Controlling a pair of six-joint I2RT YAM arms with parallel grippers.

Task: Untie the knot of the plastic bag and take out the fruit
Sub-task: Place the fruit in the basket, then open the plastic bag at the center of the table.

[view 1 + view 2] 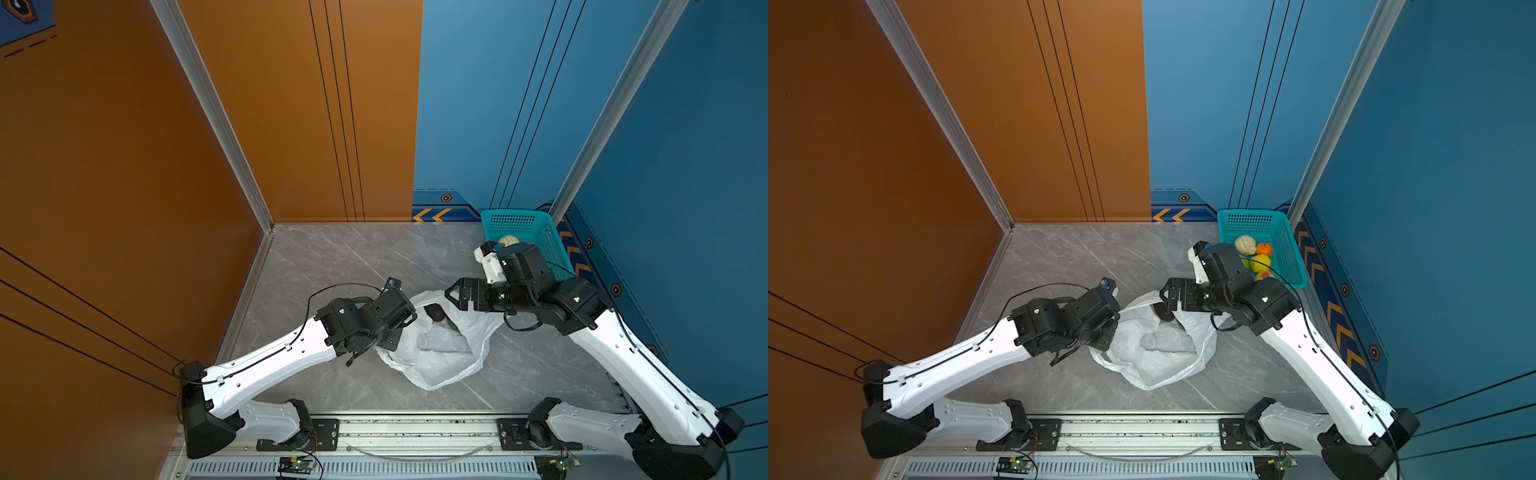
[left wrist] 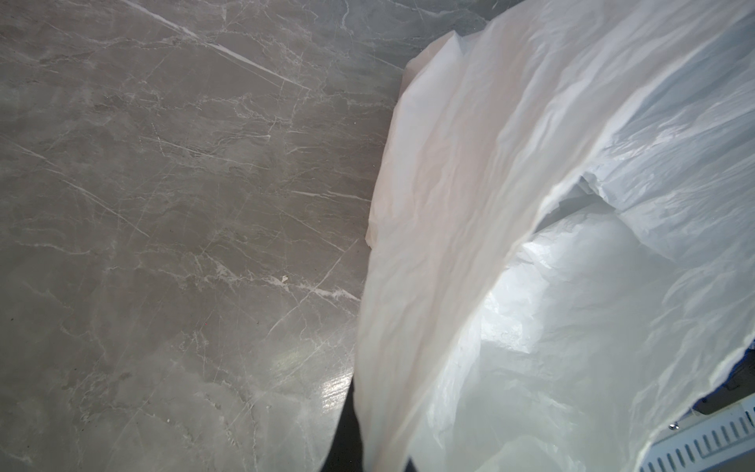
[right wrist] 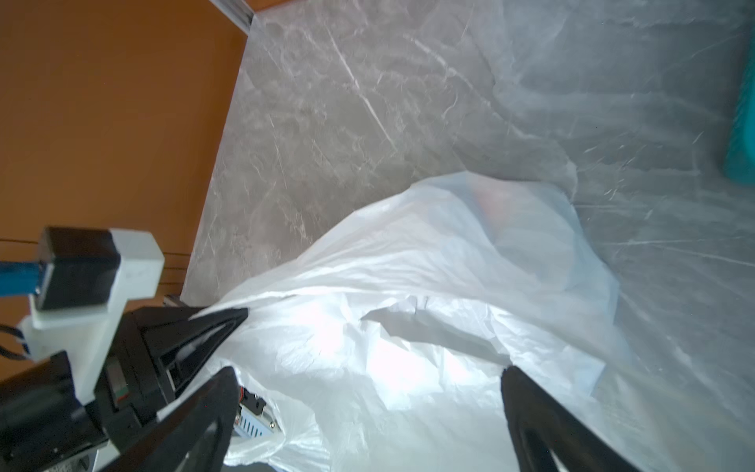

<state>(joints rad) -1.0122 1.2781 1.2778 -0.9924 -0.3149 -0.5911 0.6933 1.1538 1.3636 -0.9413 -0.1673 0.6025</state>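
The plastic bag (image 1: 440, 361) lies on the worktop (image 1: 332, 266) about midway between my two arms, nearer the front than the back wall. My left tool (image 3: 233, 318) sits at the bag's left edge, clamped on its rim. My right tool (image 3: 367, 374) hangs spread over its rear right part. The basket (image 1: 1289, 253) stands in the back right corner, with fruit (image 1: 1245, 244) inside it.

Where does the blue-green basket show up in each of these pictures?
Top view: basket right of centre, at mid-height.
Top view: basket in the same place, with fruit showing inside.
Left wrist view: not in it.
Right wrist view: a blurred blue-green sliver at the picture's edge, beyond the bag.
Shared landmark: the white bag, seen in all four views.
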